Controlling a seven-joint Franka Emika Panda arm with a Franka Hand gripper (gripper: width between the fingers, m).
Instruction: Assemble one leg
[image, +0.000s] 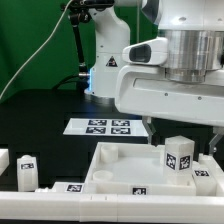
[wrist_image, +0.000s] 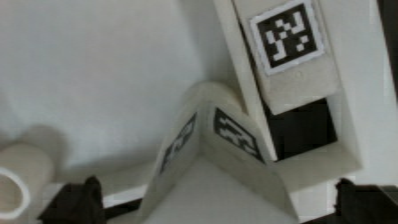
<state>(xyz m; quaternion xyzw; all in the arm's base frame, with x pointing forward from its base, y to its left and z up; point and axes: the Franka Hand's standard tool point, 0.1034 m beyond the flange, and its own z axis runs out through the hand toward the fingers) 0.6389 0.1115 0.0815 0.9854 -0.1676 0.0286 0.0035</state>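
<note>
fingers (wrist_image: 210, 200): open | leg (image: 179, 157) upright | black table (image: 45, 110) | green backdrop (image: 30, 35)

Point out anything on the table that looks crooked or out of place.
One leg stands upright on the white panel; the wrist view shows two tagged sides of it. The other legs sit upright on the table. No damage visible.

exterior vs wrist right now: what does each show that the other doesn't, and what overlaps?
Only the exterior view: the robot arm, the flat white marker board on the black table, spare small white tagged posts at its left, and the whole large white panel.

Only the wrist view: a close look at a round white hole rim and the dark fingertips at the frame edge.

Both: the small white plastic tagged leg. Both show the gripper open.
</note>
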